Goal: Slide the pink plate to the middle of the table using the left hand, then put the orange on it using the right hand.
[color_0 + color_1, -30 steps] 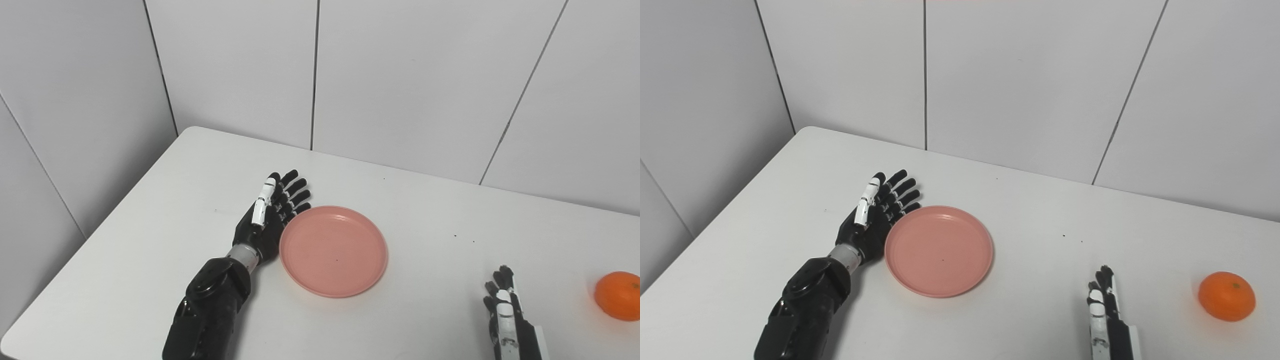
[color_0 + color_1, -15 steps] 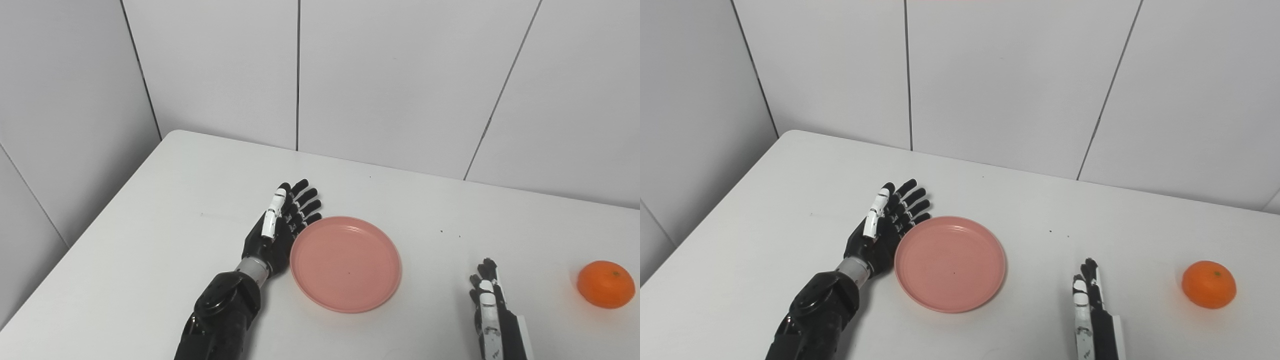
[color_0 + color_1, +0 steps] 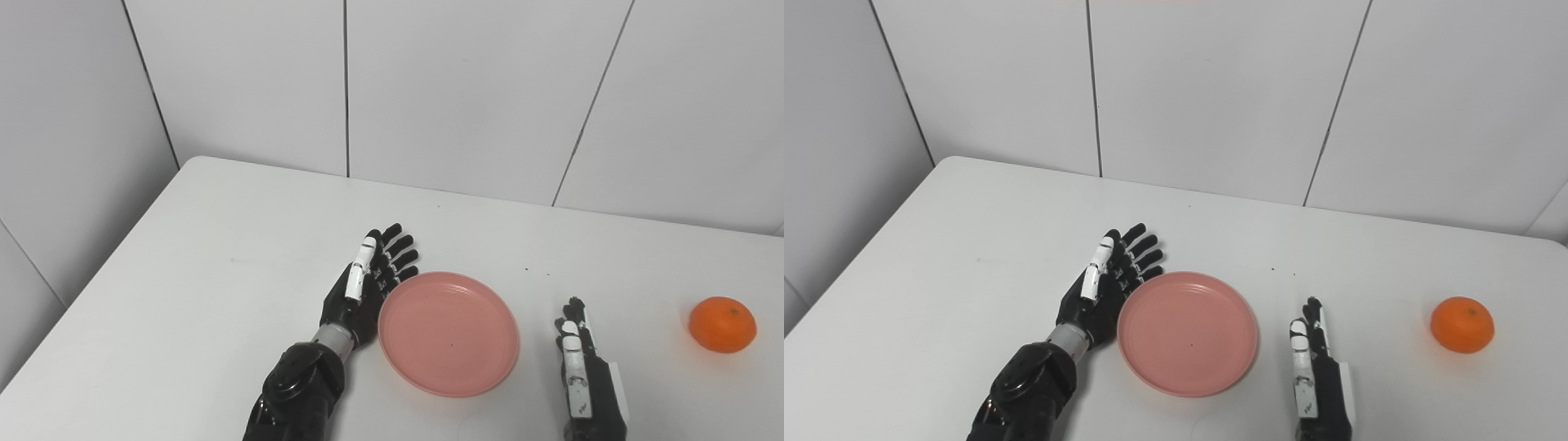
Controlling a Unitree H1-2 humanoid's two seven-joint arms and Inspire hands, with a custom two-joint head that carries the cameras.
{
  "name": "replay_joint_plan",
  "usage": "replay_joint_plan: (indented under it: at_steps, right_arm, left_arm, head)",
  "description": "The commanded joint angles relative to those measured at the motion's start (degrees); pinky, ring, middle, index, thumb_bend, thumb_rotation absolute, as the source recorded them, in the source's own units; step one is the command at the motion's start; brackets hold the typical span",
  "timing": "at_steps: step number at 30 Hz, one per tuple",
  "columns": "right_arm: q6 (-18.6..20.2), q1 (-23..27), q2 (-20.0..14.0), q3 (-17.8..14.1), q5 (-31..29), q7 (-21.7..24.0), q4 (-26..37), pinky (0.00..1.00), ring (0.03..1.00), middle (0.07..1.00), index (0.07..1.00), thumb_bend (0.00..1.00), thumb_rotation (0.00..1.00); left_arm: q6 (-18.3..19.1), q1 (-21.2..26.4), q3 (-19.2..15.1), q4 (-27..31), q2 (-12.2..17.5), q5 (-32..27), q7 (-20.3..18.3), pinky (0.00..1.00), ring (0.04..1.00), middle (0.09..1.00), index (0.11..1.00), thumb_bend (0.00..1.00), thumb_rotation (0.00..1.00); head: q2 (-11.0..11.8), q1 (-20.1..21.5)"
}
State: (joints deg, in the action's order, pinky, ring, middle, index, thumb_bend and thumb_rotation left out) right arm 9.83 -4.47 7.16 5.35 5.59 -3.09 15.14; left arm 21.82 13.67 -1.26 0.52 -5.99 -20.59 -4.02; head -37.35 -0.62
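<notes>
In the left eye view, a pink plate (image 3: 449,334) lies flat on a white table (image 3: 214,263), near the front edge and about midway across. The left hand (image 3: 367,288) stands on its edge right against the plate's left rim, palm facing the plate, fingers (image 3: 398,248) straight and slightly spread, holding nothing. The right hand (image 3: 582,367) rests near the front edge, just to the right of the plate but not touching it, fingers stretched forward and close together, holding nothing. The orange (image 3: 723,324) sits on the table well to the right, apart from both the right hand and the plate. White wall panels (image 3: 465,92) rise behind the table.

In the right eye view, the plate (image 3: 1188,332) shows the same way, empty, with the left hand (image 3: 1105,291) touching its left rim and the dark forearm (image 3: 1029,386) coming up from the bottom edge. The right hand (image 3: 1317,373) lies just beside the plate's right side with a narrow strip of table between them, its fingers extended and empty. The orange (image 3: 1462,324) stands alone near the table's right end, well clear of the right hand.
</notes>
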Motion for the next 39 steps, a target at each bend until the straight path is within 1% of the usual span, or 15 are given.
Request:
replay_joint_plan:
  at_steps: [1,4,10,17,23,24,29,31,32,33,35,36,37,38,39]
  right_arm:
    - [0.43,1.17,0.76,0.58,0.64,-0.28,2.20,0.99,0.969,0.988,0.985,0.39,1.00]
    - [0.98,1.22,0.89,0.70,1.54,-0.53,2.49,0.98,0.960,0.979,0.979,0.40,1.00]
    - [1.35,1.54,1.30,0.59,1.94,-0.42,2.56,0.97,0.956,0.978,0.980,0.40,1.00]
    - [1.53,1.76,1.87,0.48,2.37,-0.85,2.68,0.97,0.950,0.972,0.975,0.38,1.00]
    - [2.19,1.85,2.48,0.68,3.98,-1.35,3.11,0.95,0.941,0.961,0.964,0.38,1.00]
    - [2.09,1.91,2.57,0.65,4.12,-1.40,3.02,0.95,0.941,0.960,0.964,0.38,1.00]
    - [2.21,2.51,2.75,0.04,3.90,-1.34,3.14,0.97,0.954,0.967,0.969,0.39,1.00]
    - [2.47,3.04,3.08,-0.83,3.42,-1.80,3.49,0.98,0.954,0.966,0.965,0.39,1.00]
    - [2.42,3.36,3.02,-1.18,3.48,-1.95,3.60,0.99,0.955,0.965,0.964,0.39,1.00]
    - [2.36,3.61,2.89,-1.38,3.81,-2.08,3.62,0.99,0.955,0.963,0.963,0.39,1.00]
    - [1.83,4.05,2.40,-1.62,4.43,-2.34,3.81,0.95,0.950,0.955,0.953,0.40,1.00]
    - [1.62,4.16,2.27,-1.66,4.59,-2.43,3.85,0.94,0.947,0.952,0.949,0.41,1.00]
    - [1.81,4.57,1.78,-1.65,5.37,-2.50,4.34,0.94,0.947,0.952,0.949,0.41,1.00]
    - [2.00,4.85,1.44,-1.61,5.95,-2.53,4.68,0.96,0.947,0.949,0.945,0.43,1.00]
    - [2.37,5.46,0.96,-1.73,6.61,-2.59,5.13,0.96,0.947,0.948,0.944,0.44,1.00]
  left_arm:
    - [0.50,-0.32,0.66,0.49,-0.80,0.85,0.33,0.91,0.908,0.920,0.911,0.39,1.00]
    - [1.09,-0.84,0.94,1.66,-1.12,0.79,0.30,0.92,0.914,0.924,0.914,0.38,1.00]
    - [2.10,-1.44,1.37,3.67,-1.26,1.34,0.77,0.92,0.918,0.925,0.915,0.38,1.00]
    - [2.63,-1.82,0.99,4.45,-1.24,0.50,0.56,0.93,0.927,0.938,0.930,0.38,1.00]
    - [2.29,-2.41,1.43,5.54,-0.45,1.67,0.42,0.93,0.927,0.937,0.924,0.37,1.00]
    - [1.94,-2.56,1.66,5.61,-0.15,2.10,0.24,0.93,0.931,0.939,0.924,0.37,1.00]
    - [0.63,-3.13,1.79,5.16,0.66,2.54,-0.68,0.95,0.946,0.950,0.931,0.39,1.00]
    - [0.65,-3.71,1.51,5.28,0.86,2.43,-0.81,0.95,0.944,0.946,0.927,0.38,1.00]
    - [0.66,-3.96,1.37,5.38,0.94,2.38,-0.87,0.95,0.943,0.945,0.924,0.38,1.00]
    - [0.63,-4.17,1.21,5.42,1.02,2.30,-0.97,0.95,0.941,0.943,0.923,0.38,1.00]
    - [0.26,-4.48,0.93,5.33,1.29,2.13,-1.33,0.94,0.938,0.941,0.924,0.38,1.00]
    - [0.10,-4.56,0.84,5.25,1.38,2.07,-1.48,0.94,0.937,0.941,0.924,0.39,1.00]
    - [-0.12,-4.68,0.61,5.10,1.61,1.70,-1.90,0.94,0.937,0.941,0.925,0.39,1.00]
    - [-0.26,-4.76,0.44,5.00,1.75,1.44,-2.21,0.94,0.939,0.944,0.929,0.39,1.00]
    - [-0.55,-4.86,0.26,4.81,2.01,1.13,-2.68,0.95,0.940,0.944,0.930,0.39,1.00]
  head:
    - [-0.19,0.17]
    - [-0.94,0.58]
    - [-1.19,1.07]
    - [-1.44,1.39]
    - [-1.55,3.54]
    - [-1.47,4.35]
    - [-1.05,5.68]
    - [-0.28,7.84]
    - [-0.28,7.84]
    - [0.13,8.76]
    - [0.61,9.95]
    - [0.61,9.95]
    - [0.90,10.96]
    - [0.90,10.96]
    - [1.22,12.24]
